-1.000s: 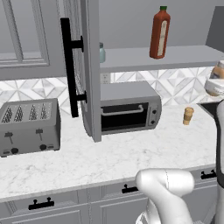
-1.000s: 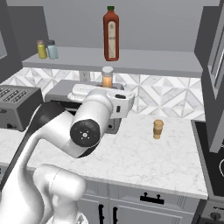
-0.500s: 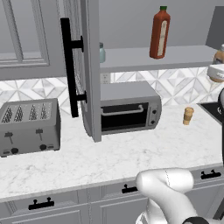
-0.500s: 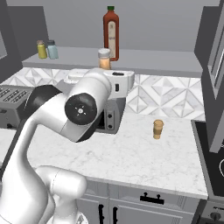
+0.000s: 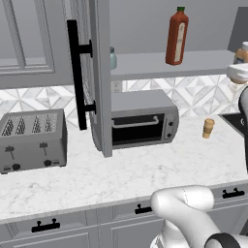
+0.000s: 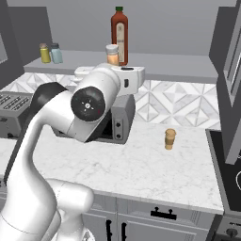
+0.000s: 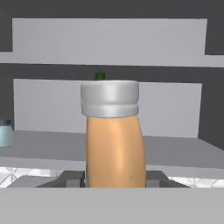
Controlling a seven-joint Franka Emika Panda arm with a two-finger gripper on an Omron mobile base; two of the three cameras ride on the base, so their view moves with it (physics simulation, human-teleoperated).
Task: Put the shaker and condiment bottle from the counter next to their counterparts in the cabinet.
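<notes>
My gripper (image 7: 114,177) is shut on the condiment bottle (image 7: 114,140), a squat orange bottle with a white cap. The bottle (image 6: 112,54) hangs upright at shelf height, just left of the tall red bottle (image 6: 119,35) with a green cap in the cabinet. At the right edge of the left base view the bottle (image 5: 240,52) sits above my white hand. A small pale teal shaker (image 6: 56,53) stands at the left end of the grey shelf (image 6: 169,63) beside a small yellow jar (image 6: 44,52). The shaker (image 7: 4,132) also shows at the hand view's left edge.
The cabinet door (image 5: 99,72) with its black bar handle stands open over the counter (image 5: 145,169). A toaster oven (image 5: 140,118) and a toaster (image 5: 31,138) stand on it. A small tan-brown cylinder (image 6: 170,139) stands to the right, with a dark stove (image 6: 230,174) beyond.
My hand has risen with the orange bottle from in front of the toaster oven up to shelf level, close beside the red bottle. Nothing else has moved.
</notes>
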